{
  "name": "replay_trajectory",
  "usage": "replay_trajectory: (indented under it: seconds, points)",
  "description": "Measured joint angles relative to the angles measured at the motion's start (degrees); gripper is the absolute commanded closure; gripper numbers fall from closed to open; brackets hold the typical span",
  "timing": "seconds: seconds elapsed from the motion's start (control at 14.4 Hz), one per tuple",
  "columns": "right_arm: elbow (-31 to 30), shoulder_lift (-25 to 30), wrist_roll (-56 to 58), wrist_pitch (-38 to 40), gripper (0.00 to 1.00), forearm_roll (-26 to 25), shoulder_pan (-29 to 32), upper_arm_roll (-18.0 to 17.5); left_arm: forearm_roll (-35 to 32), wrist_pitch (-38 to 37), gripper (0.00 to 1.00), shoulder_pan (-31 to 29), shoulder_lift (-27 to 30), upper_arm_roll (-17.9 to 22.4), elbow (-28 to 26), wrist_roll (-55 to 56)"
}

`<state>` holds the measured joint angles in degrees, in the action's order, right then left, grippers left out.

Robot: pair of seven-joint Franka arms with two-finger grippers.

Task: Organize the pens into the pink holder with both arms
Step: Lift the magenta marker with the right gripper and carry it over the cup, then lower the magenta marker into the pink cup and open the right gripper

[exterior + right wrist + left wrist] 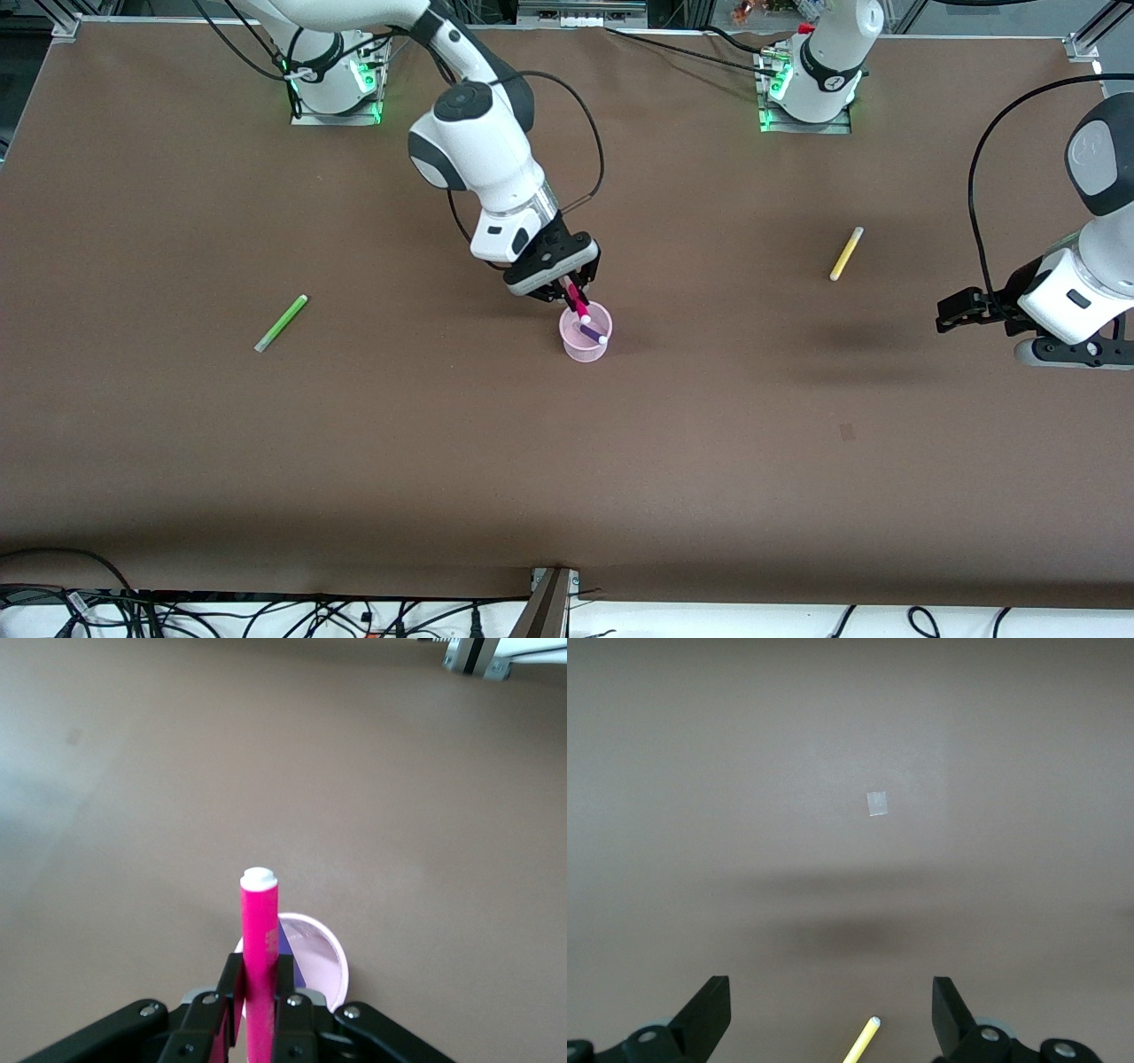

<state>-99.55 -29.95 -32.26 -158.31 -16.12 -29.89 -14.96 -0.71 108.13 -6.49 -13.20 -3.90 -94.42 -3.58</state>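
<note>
One pen in the cup, one going in, two to go

Front view: the purple pen [592,334] already sits in the pink cup [585,333] at frame centre. The right gripper [574,297] hangs right over the rim, clamped on the pink pen [578,303]. The green pen [281,323] lies mid-left and the yellow pen [846,253] upper right, both on the table [567,461], so I'd say roughly halfway. The left gripper [961,310] waits at the right edge. Left wrist view: its fingers [709,1014] are spread wide, holding nothing, yellow pen tip at the bottom. Right wrist view: fingers pinched on the pink pen, cup just underneath.
</note>
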Motion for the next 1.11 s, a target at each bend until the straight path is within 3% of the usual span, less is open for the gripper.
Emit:
replay_trajectory:
  seconds: [0.42,1.11]
  points:
    - [1.29,-4.79,-5.31,-4.95,0.95,-0.89,-14.48,14.32,0.0,0.03,0.0,-0.01,0.0,-0.01,0.0,0.0]
    - [5.75,-6.74,-5.82,-5.56,0.95,-0.89,-15.7,16.33,0.0,0.18,0.0,-0.01,-0.13,-0.04,-0.05,-0.01]
